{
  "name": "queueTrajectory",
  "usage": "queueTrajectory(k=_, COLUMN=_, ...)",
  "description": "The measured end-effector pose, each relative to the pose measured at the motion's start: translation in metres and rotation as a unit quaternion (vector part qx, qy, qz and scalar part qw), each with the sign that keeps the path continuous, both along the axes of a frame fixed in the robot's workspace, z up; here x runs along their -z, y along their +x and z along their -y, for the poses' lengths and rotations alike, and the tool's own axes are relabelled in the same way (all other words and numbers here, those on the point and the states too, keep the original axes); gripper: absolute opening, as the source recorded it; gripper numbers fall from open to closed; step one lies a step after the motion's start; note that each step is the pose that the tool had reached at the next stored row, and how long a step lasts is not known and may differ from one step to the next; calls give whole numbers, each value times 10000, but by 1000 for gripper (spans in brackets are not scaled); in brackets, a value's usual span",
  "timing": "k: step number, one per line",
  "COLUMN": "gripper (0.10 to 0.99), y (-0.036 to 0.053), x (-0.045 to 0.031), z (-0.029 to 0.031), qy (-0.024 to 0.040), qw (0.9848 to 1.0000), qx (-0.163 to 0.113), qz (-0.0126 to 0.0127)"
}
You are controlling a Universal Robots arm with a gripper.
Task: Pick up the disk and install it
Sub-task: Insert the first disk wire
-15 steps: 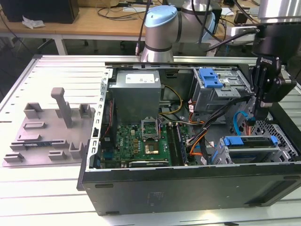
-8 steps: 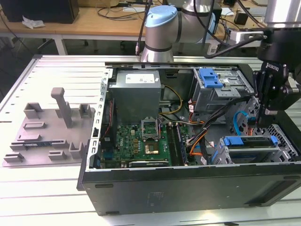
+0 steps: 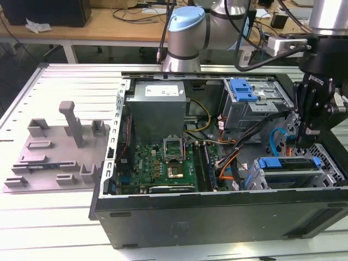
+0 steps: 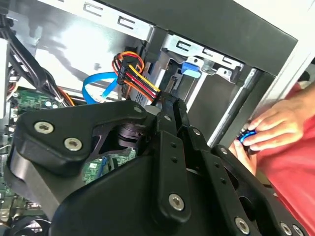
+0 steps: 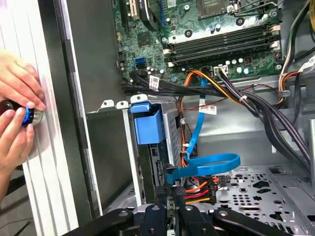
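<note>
Hand, fingers drawn together and gripping something thin, hangs just above the disk, seated on edge in its bay, long axis level beneath the hand

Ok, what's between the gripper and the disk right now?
In the first wrist view, a blue flat cable and a plug with orange, red and yellow wires lie to the right of the gripper and the disk, not between them.

disk mostly hidden in cage
</note>
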State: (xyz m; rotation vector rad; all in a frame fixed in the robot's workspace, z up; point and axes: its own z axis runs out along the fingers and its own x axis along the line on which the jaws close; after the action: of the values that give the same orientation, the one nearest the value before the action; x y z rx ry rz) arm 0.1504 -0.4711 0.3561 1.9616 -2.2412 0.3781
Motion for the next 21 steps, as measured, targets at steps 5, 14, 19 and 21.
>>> queueTrajectory(k=5, gripper=169, y=-4, x=0, z=142, qy=491, qw=9988, qx=-31, qz=-1)
queueTrajectory(k=14, gripper=169, y=-4, x=-16, z=330, qy=724, qw=9974, qx=-50, qz=-1)
queueTrajectory(k=19, gripper=169, y=-4, x=-18, z=400, qy=789, qw=9969, qx=-63, qz=-1)
queueTrajectory(k=21, gripper=169, y=-4, x=-17, z=400, qy=789, qw=9969, qx=-63, qz=-1)
